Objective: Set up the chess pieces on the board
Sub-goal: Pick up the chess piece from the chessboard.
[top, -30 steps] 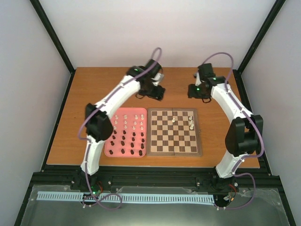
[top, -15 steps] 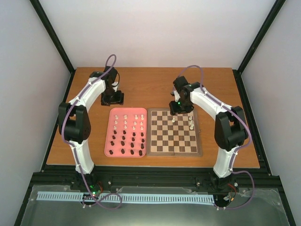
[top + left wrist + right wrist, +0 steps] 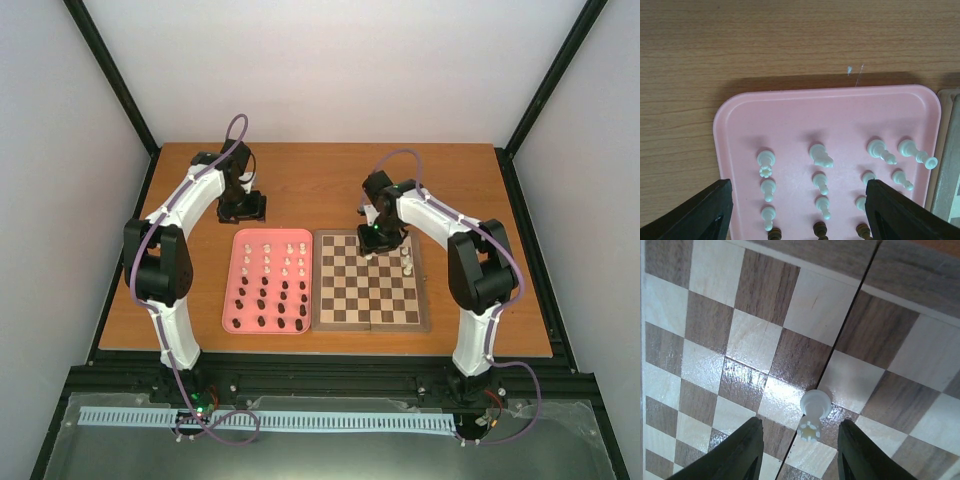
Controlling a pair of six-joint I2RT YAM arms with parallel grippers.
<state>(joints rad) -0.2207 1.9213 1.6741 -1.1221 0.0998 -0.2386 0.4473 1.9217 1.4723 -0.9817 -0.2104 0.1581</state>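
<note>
The left arm point(image 3: 192, 198) and the right arm point(image 3: 432, 212) are alike: smooth white shells on the long links, joined by bulky, rounded black housings such as the ones at the left elbow point(image 3: 160, 268) and the right elbow point(image 3: 482, 272). A thin purple cable point(image 3: 236, 128) runs along each arm and loops free near the wrist. A small green light point(image 3: 372, 227) glows on the right arm's black wrist block, and another point(image 3: 202, 405) at the left arm's base. Seen from the wrist cameras, the left fingers point(image 3: 697, 215) and the right fingers point(image 3: 742, 452) are matte black, wedge-shaped and plain, without markings.
</note>
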